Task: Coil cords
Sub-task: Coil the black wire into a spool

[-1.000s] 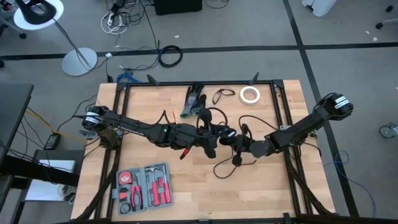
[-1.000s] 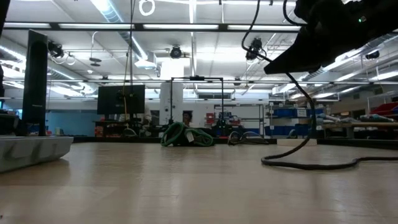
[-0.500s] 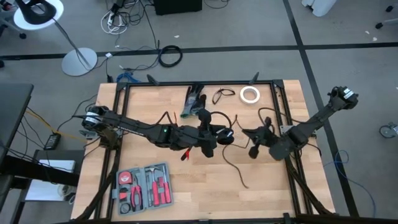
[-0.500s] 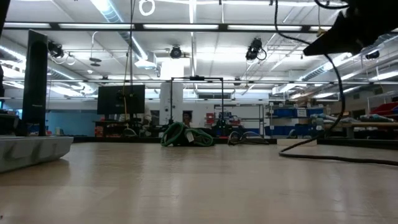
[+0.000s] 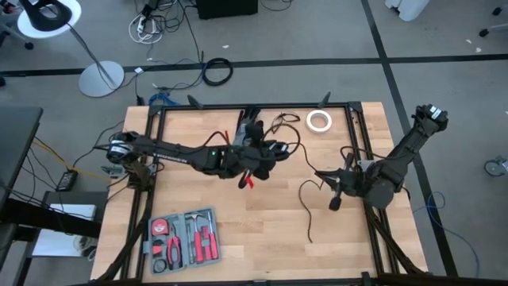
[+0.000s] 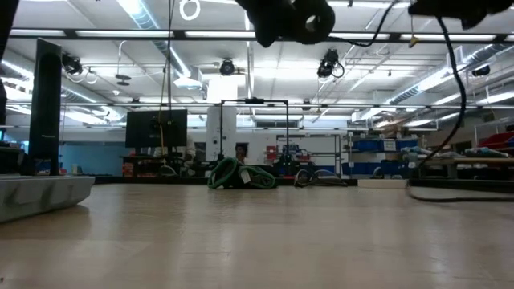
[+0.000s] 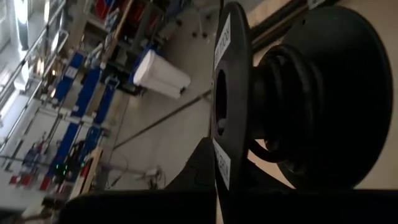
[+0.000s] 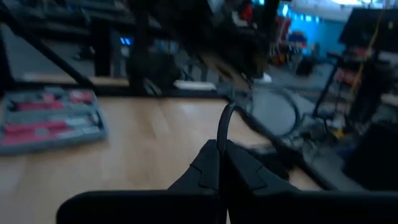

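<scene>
— Black cord (image 5: 305, 208) is trailing loose across the wood, isn't it? So the coiling is far from finished?

— I'd judge it about midway. Toward the near edge of the tabletop (image 5: 262, 238) a slack tail is running out and ending free, with the tool case (image 5: 184, 238) sitting untouched at the near left corner. That tail is rising to the right pincer (image 5: 332, 184), which is hovering close to the right edge, clenched on the cord; in its own wrist view the thin strand is standing up out of the closed tips.

— And the part already wound?

— Farther back, around the middle, the left pincer (image 5: 255, 159) is gripping a black spool (image 7: 298, 93) with several turns wrapped snugly round its hub. It is shut on that spool, as far as I can tell.

— What's left, then?

— Winding the loose length on. Near the far edge, a pair of glasses (image 5: 282, 121) is lying beside the white tape roll (image 5: 319, 121).
</scene>
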You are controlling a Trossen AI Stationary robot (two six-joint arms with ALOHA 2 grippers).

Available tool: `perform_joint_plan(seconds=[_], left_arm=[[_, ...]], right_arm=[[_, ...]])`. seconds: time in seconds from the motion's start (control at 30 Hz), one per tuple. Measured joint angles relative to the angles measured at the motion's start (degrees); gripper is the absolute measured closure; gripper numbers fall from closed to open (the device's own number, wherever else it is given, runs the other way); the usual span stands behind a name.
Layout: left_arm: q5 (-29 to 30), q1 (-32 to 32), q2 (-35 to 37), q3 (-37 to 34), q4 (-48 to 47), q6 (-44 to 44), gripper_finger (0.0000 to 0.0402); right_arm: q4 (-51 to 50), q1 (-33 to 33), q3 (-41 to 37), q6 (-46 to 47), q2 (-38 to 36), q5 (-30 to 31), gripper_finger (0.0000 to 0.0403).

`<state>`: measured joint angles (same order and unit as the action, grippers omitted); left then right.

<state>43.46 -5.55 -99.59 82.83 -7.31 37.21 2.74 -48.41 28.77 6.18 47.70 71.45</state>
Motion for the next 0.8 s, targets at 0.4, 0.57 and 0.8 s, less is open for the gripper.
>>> perform_joint_plan(seconds=[0.4,0.57,0.8], left_arm=[[0.82,3.33,-0.24,0.0,-1.2,1.17,0.0402],[1.67,4.48,-0.24,0.04,-1.88,1.82,0.0402],[1.46,4.98,-0.22,0.09,-2.83,3.01,0.0402]], right_arm=[[37.36,0.57,0.28,-30.04,6.55,-9.92,0.0401],[38.14,0.72,5.12,-34.32,11.12,-10.5,0.0401],[36.48,0.72,12.95,-38.85,16.32,-11.04,0.0401]])
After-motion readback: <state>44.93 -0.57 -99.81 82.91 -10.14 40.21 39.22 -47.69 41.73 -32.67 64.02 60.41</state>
